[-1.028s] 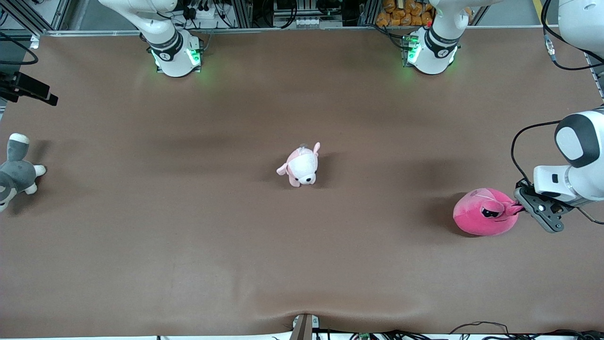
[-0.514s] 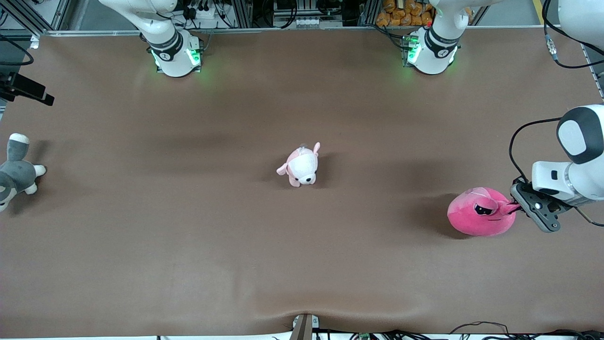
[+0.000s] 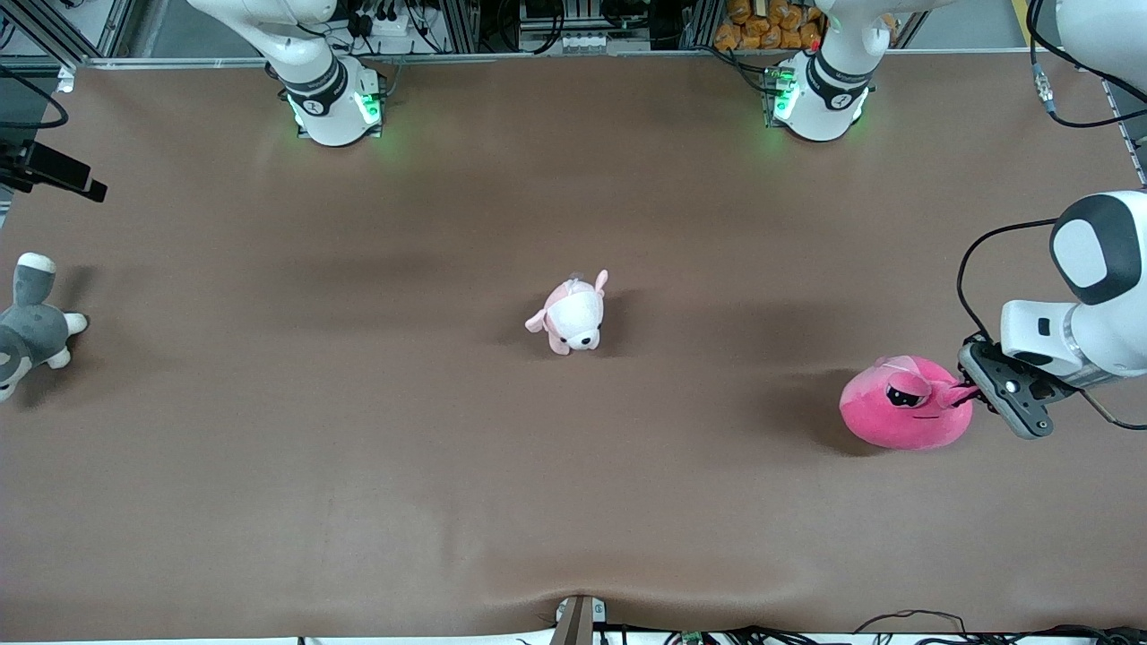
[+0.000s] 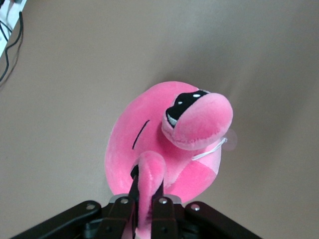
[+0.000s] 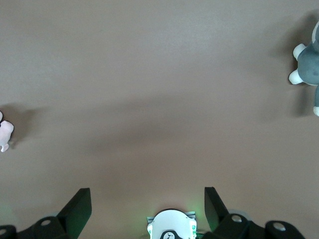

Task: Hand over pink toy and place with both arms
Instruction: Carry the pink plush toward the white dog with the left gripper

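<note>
At the right arm's end of the brown surface (image 3: 358, 466) lies a grey-and-white plush animal (image 3: 27, 327), cut off by the edge of the front view. The right wrist view shows part of it too (image 5: 306, 69), and that view shows the right end effector (image 5: 148, 206) with its two black fingers (image 5: 77, 209) standing wide apart and nothing between them, held high over the surface above its own green-lit base (image 5: 171, 226). The front view shows this end effector at its far left edge; the right arm waits.

In the middle of the surface stands a small pale pink-and-white puppy plush (image 3: 572, 313), well apart from the other toys; the right wrist view catches only a sliver of it at its edge (image 5: 5, 133).

Toward the left arm's end is the pink toy (image 3: 905, 414), held up off the surface and somewhat nearer to the front camera than the puppy. The left end effector (image 3: 972, 392) is at its side. From the front, the grip is hard to read; the left wrist view makes it plain: the fingers (image 4: 162, 214) are clamped together on one of the toy's eye stalks (image 4: 148, 174), while the other stalk with its droopy black eyelid (image 4: 199, 119) and the thin line mouth (image 4: 141, 134) stay free.
</note>
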Motion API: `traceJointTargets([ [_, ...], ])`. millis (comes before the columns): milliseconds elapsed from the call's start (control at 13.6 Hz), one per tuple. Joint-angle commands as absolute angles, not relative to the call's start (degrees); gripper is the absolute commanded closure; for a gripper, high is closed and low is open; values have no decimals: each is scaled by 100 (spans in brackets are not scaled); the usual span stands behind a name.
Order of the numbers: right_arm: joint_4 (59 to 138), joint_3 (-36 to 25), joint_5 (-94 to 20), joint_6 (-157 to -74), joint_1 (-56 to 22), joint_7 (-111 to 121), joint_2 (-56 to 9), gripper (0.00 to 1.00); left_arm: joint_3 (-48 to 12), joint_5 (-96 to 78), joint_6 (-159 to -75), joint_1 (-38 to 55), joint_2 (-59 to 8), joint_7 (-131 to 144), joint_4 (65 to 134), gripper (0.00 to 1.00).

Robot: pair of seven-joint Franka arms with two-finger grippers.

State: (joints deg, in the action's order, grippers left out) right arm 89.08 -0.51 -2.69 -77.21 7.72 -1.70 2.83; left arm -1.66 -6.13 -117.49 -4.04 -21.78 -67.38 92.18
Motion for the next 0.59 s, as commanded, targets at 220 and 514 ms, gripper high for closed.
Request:
traceJointTargets([
  [220,8938,26,-343,-7717,861,-264,281,0,-413,-712,-11163,-378,-2030,-6259,8895,100],
  [514,8930,26,-343,-7708,844,-377,281,0,-589,-703,-10917,-378,-2021,-5977,8737,100],
])
